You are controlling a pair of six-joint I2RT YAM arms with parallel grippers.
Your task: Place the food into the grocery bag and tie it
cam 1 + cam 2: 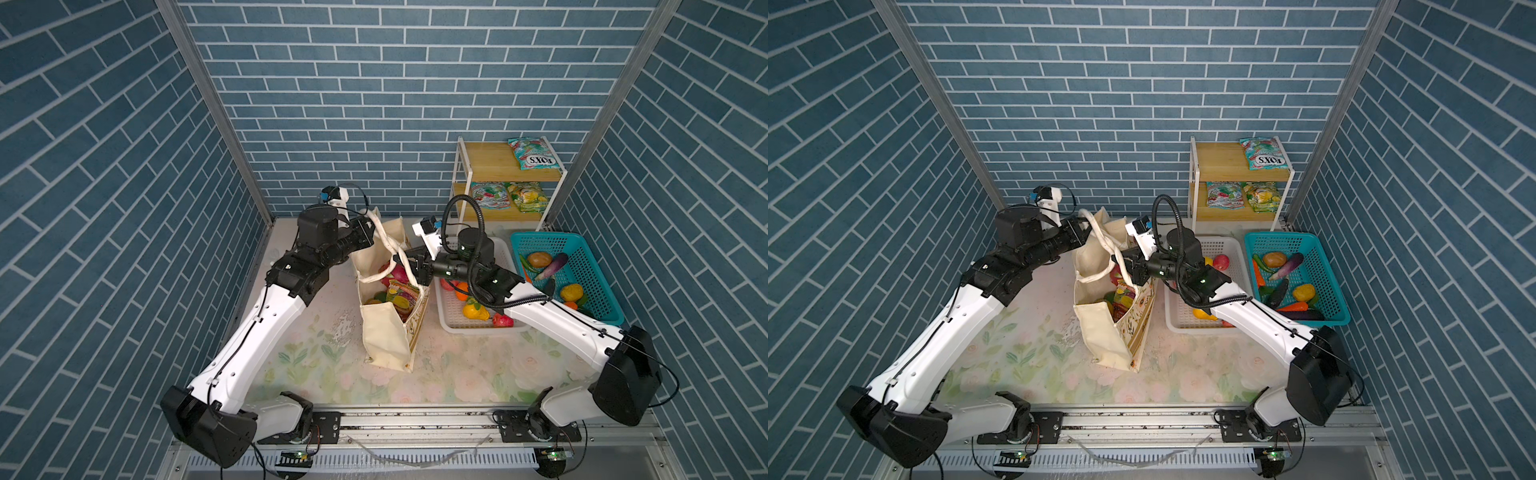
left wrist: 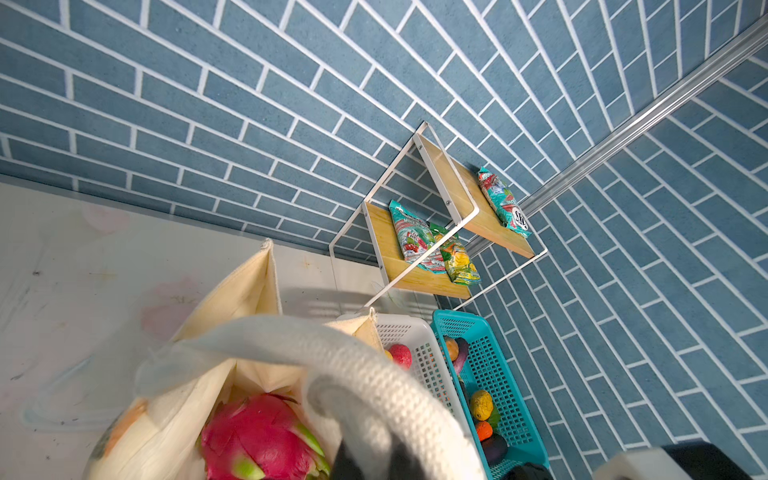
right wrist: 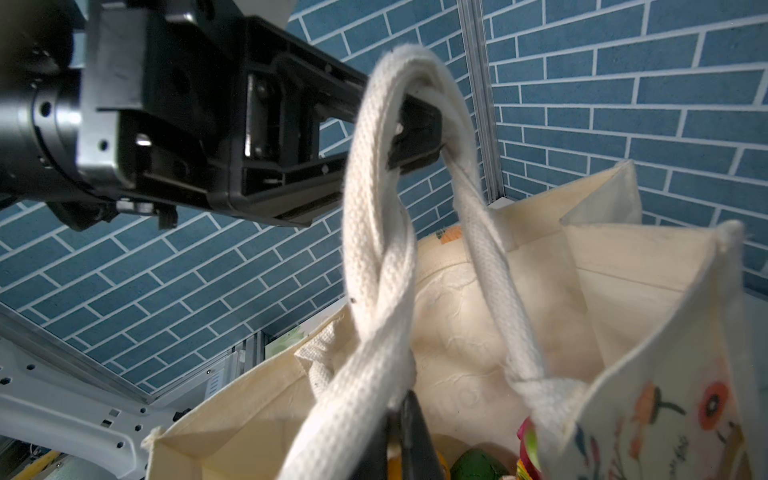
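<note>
Blue brick-printed walls (image 1: 374, 104) around a pale floral tabletop (image 1: 457, 374). At mid-table, upright and gaping, the large cream canvas grocery bag (image 1: 384, 336). Above its mouth, thick white rope handles (image 3: 374, 257) crossed in one twist. Left gripper (image 3: 419, 145) clamped on the loop high over the bag; right gripper (image 3: 403, 436) pinched on a strand just above the rim. Inside the bag, a pink dragon fruit (image 2: 257, 436) and a glossy snack packet (image 1: 401, 293). Probably the tying step: draw the ends apart evenly, hold both pinches firm, avoid tipping the bag.

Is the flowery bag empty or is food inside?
Food inside: a dragon fruit and a colourful snack packet show in the open-topped canvas tote.
</note>
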